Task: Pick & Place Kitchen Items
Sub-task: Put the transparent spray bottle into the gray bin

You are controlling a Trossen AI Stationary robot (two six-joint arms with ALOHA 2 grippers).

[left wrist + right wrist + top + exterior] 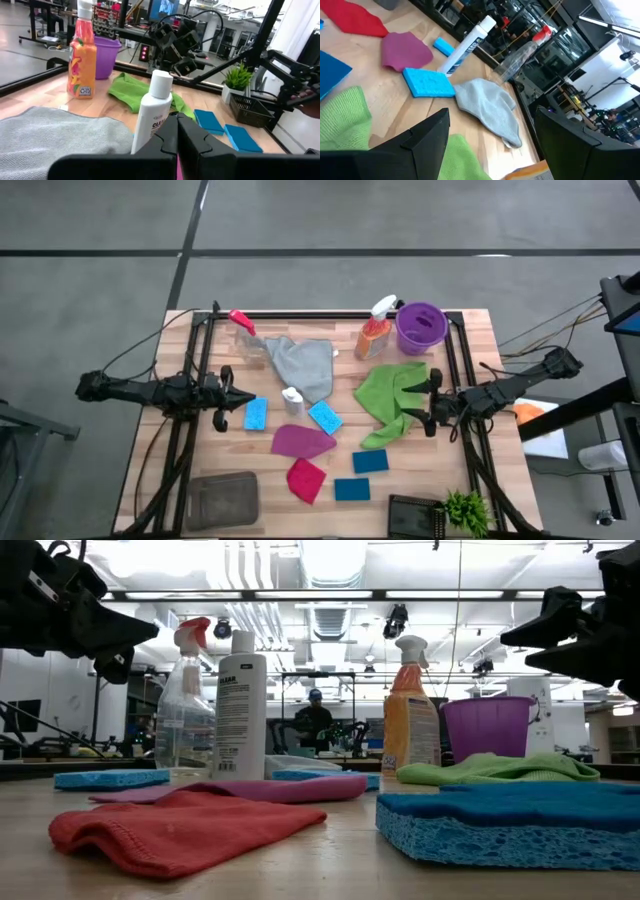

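My left gripper (226,395) is shut and empty, hovering above the table's left part, left of a blue sponge (256,413) and the upright small white bottle (292,400); the bottle stands just ahead of it in the left wrist view (154,112). My right gripper (430,405) is open and empty, hovering above the right edge of the green cloth (393,395). The grey cloth (305,365), magenta cloth (300,441) and red cloth (306,480) lie flat. The clear spray bottle (245,335) and orange spray bottle (375,332) are at the far side. Three more blue sponges (325,417) lie around.
A purple bucket (420,327) stands at the far right by the orange bottle. A grey-brown tray (222,498) sits at the near left. A black basket (415,515) and a small green plant (466,510) sit at the near right. A black frame (330,314) rims the table.
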